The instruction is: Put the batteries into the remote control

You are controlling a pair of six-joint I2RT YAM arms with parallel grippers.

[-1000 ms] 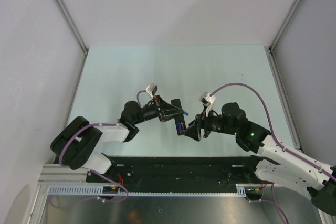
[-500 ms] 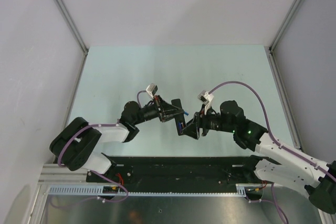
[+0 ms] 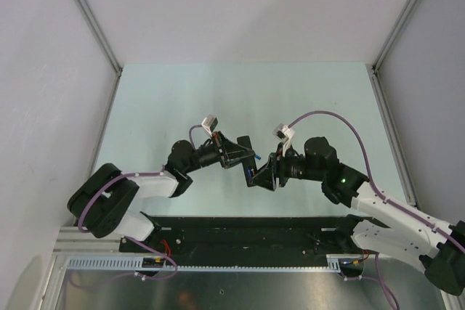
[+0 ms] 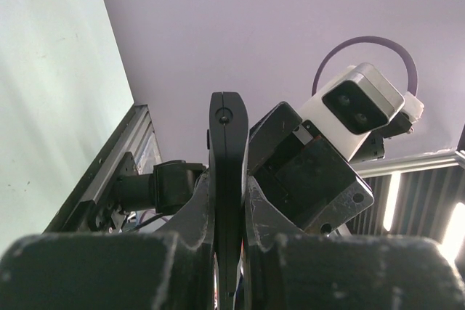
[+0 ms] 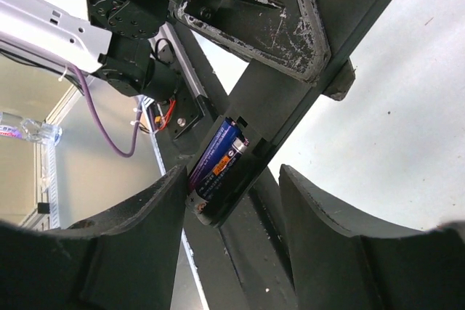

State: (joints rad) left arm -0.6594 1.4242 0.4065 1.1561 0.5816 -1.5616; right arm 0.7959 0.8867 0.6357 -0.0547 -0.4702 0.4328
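The black remote control [image 3: 244, 152] is clamped edge-on in my shut left gripper [image 3: 234, 155], held above the table; it also shows in the left wrist view [image 4: 227, 172]. In the right wrist view its open battery bay [image 5: 251, 147] faces me. A blue battery [image 5: 215, 155] lies in the bay, and beside it a darker battery [image 5: 231, 170] with an orange band and a silver tip. My right gripper [image 5: 234, 183] is open, its fingers [image 5: 138, 230] on either side of the bay's end. In the top view the right gripper [image 3: 256, 177] is right against the remote's lower end.
Pale green tabletop [image 3: 290, 99] with grey walls around it. A black rail [image 3: 240, 234] with the arm bases runs along the near edge. The right arm's wrist camera [image 4: 360, 103] sits close behind the remote.
My right gripper has crept a little to the left, closer to the remote's lower end. The left gripper and the remote have hardly moved.
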